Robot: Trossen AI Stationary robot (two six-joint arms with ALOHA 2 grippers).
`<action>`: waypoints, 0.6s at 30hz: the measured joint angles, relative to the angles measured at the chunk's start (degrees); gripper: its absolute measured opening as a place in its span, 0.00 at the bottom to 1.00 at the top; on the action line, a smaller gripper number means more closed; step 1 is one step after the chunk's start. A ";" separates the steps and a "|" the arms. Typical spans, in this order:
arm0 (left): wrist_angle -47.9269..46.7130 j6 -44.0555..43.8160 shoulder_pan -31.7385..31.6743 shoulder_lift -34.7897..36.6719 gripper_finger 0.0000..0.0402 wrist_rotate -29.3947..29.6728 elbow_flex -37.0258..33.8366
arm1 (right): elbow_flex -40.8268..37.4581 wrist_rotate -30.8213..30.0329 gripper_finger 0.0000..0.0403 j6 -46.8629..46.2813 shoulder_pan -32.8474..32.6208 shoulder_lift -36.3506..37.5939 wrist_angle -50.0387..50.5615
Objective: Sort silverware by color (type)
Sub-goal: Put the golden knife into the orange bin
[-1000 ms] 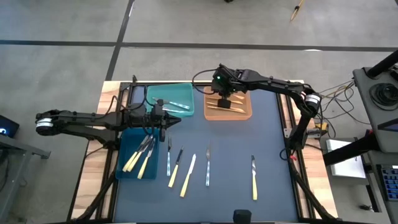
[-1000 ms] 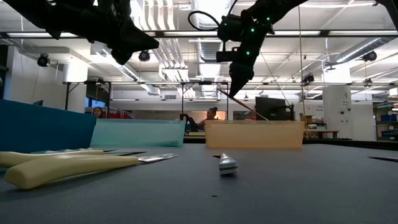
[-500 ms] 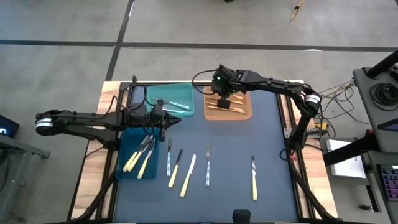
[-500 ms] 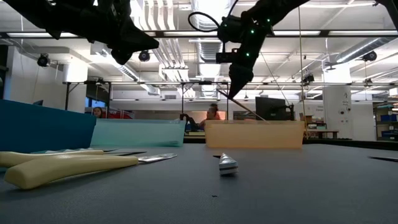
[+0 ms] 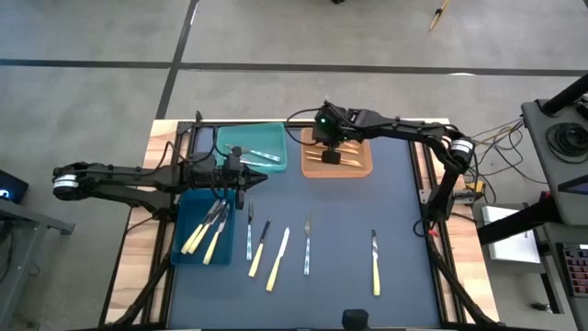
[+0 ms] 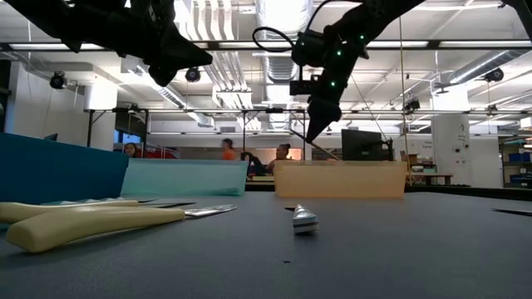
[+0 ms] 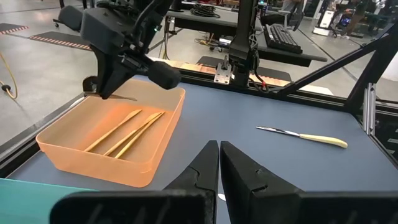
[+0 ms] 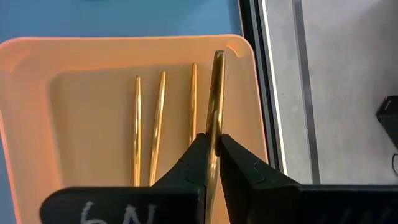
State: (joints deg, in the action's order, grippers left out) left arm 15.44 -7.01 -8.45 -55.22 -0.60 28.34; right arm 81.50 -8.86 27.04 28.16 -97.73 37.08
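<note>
The right tool [image 8: 211, 152] is clenched on a gold utensil [image 8: 215, 93], held above the orange bin [image 8: 31, 93] where three gold pieces [image 8: 159, 124] lie. The left tool [image 7: 219, 163] is held clenched over the worktop [image 5: 349, 221], near the blue bin [image 5: 186, 230].

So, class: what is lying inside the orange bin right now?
Three gold pieces lie side by side in the orange bin. The right tool holds a fourth gold piece above it, and hides their near ends.

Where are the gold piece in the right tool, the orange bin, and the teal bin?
gold piece [image 8: 215, 99], right wrist view, mid-shaft.
orange bin [image 7: 81, 158], left wrist view, near wall.
teal bin [image 5: 250, 134], high view, far rim.
</note>
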 joint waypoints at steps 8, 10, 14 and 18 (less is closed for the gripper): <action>0.00 0.00 0.00 0.00 0.00 0.02 0.00 | -1.67 -0.12 0.03 1.69 0.00 0.00 -3.18; -0.02 0.00 0.00 0.01 0.00 0.02 0.00 | -1.99 -0.11 0.03 2.22 0.00 0.00 -3.59; -0.02 0.00 0.00 0.01 0.00 0.01 0.00 | -2.15 -0.12 0.03 2.19 0.00 0.00 -3.61; 0.00 0.00 0.00 0.02 0.00 0.02 0.00 | -2.17 -0.12 0.03 2.13 0.00 0.00 -3.83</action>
State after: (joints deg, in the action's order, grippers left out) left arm 15.44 -7.01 -8.45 -55.20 -0.58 28.34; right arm 79.33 -8.98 29.16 28.16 -97.73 33.25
